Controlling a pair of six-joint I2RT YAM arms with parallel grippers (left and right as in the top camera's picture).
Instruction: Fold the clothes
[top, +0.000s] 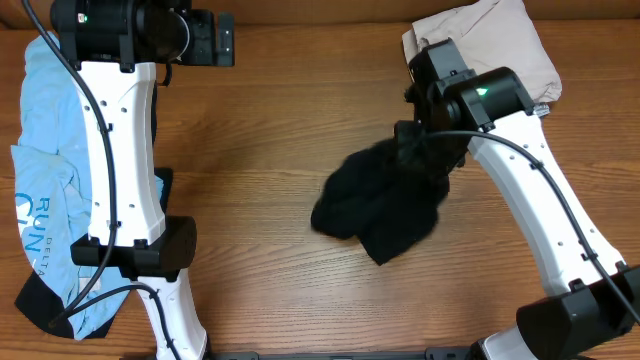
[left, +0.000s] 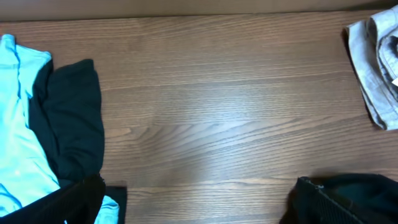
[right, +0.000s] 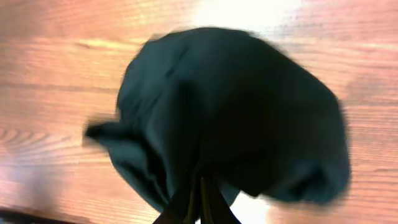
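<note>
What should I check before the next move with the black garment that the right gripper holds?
1. Right gripper grip on the black garment: ok, the jaws are closed on a bunch of fabric.
2. Garment lies flat: not ok, it is crumpled in a heap.
3. Left gripper free to help: ok, open and empty.
4. Room to spread: ok, bare table shows between the light blue T-shirt and the beige garment.
5. Hem or corners of the garment located: cannot tell, the folds hide them.
</note>
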